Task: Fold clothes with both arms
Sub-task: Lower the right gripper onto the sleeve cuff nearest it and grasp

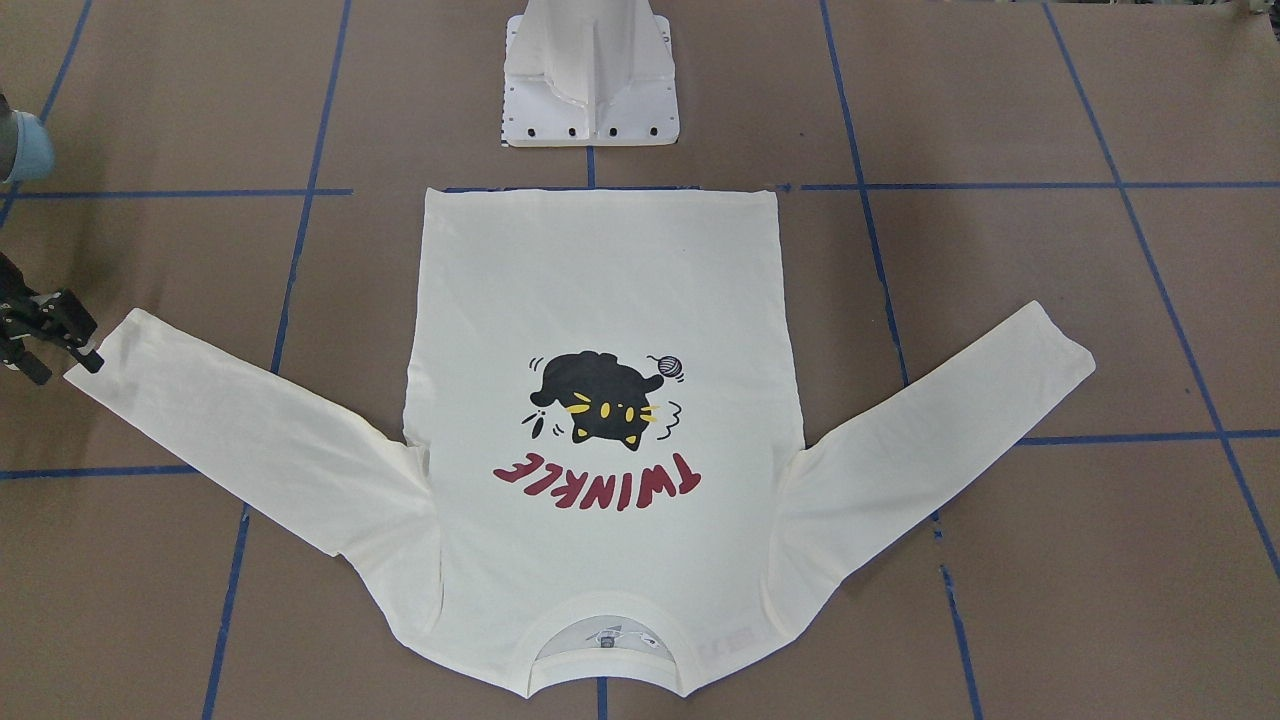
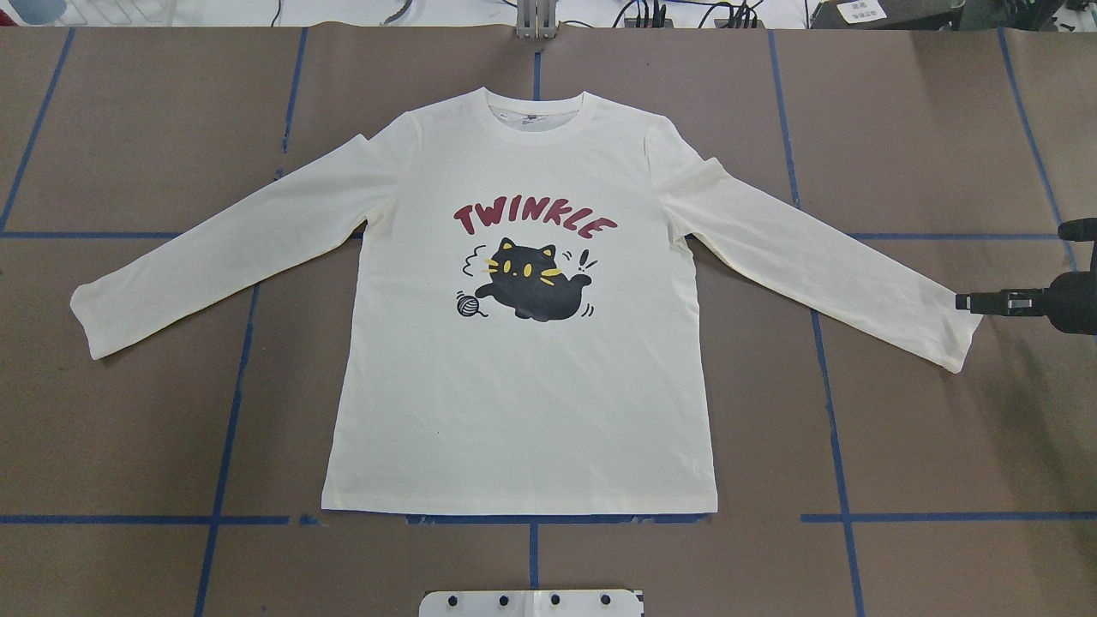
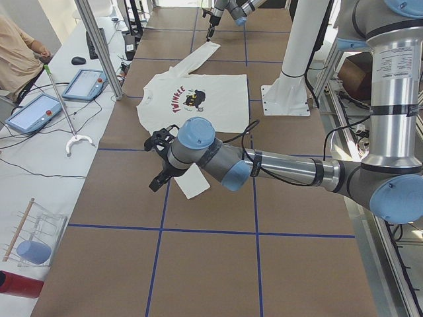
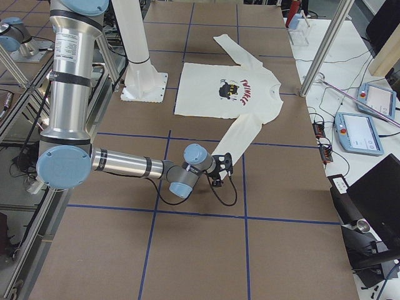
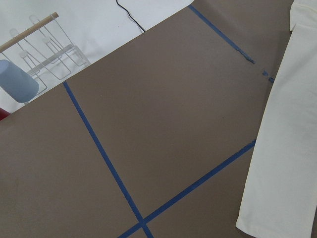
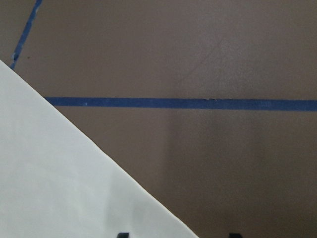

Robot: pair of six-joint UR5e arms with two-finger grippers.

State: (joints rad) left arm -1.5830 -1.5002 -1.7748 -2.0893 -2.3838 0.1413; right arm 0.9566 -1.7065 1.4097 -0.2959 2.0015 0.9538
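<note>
1. Front-facing camera: a brown surface (image 1: pixel 1000 100) gridded with blue tape lines (image 1: pixel 320 100), and the white pedestal (image 1: pixel 590 90) at the top edge. The shirt (image 1: pixel 600 290) lies flat and print-up. Its hem is nearest the pedestal and its collar farthest, so the long axis runs straight away from it. Both sleeves spread sideways, slanting back toward the pedestal. The right end effector (image 1: pixel 65 362) is at one cuff with its fingers apart and one tip touching the cloth edge. Its arm is cut off by the frame.
2. Overhead: only a sliver of the pedestal shows. "TWINKLE" reads upright above the cat. The right end effector shows edge-on as one dark bar, so its gap is hidden here.
3. Left-end camera: the left arm (image 3: pixel 284 172) fills the foreground. The left end effector (image 3: pixel 160 173) hangs beside the near cuff, on the side away from the pedestal. It is open. Two teach pendants (image 3: pixel 86 82) lie on a white side bench, and a person (image 3: pixel 16 53) is cut off at the frame edge.
4. Right-end camera: the right arm (image 4: pixel 125 165) reaches out low, and its end effector partly covers the near cuff. A laptop (image 4: pixel 375 200) is clipped at the edge.
5. Left wrist: bare surface with a tape cross. A sleeve runs down the right edge, and a blue cup (image 5: pixel 20 82) sits on a wire rack. The fingers are outside this shot.
6. Right wrist: close and soft-focused. The sleeve fills the lower left. Two dark fingertips (image 6: pixel 122 234) peek up well apart, one over cloth and one over bare surface.
</note>
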